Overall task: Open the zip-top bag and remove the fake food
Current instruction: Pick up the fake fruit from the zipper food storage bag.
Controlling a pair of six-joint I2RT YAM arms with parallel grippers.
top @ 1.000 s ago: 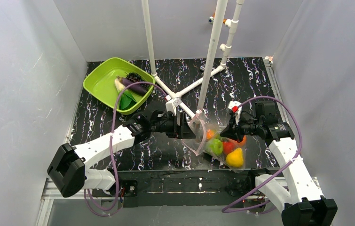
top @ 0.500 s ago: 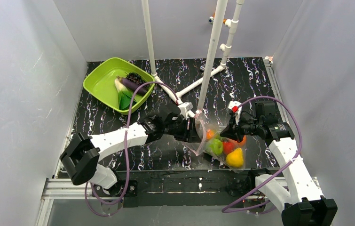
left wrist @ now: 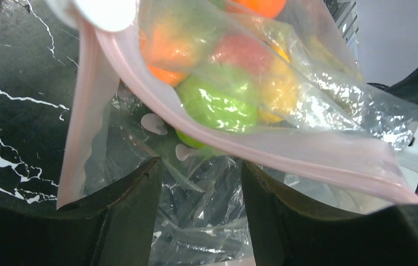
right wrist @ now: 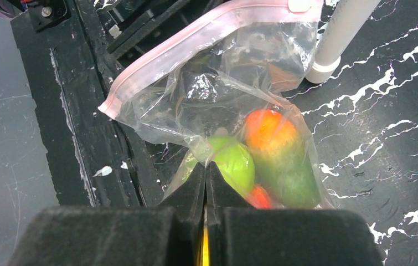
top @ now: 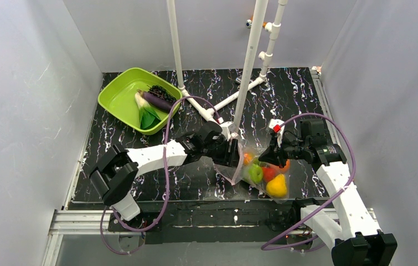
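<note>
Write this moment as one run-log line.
right gripper: shut on zip-top bag | left gripper: open at its mouth | green apple: inside

The right fingers (right wrist: 191, 191) hide the near end of the zip-top bag (right wrist: 206, 94). An orange (left wrist: 256, 4) is cut off on top.

Left claw (left wrist: 200, 169) spread at zip-top bag (left wrist: 328, 105) mouth, perhaps inside.

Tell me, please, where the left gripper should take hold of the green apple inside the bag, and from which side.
Probably across the green apple's round middle, entering through the zip-top bag's mouth from the left gripper's side. The pink zip strip gapes toward its open jaws, and the apple lies nearest that opening. The right gripper pinches the bag wall.
</note>
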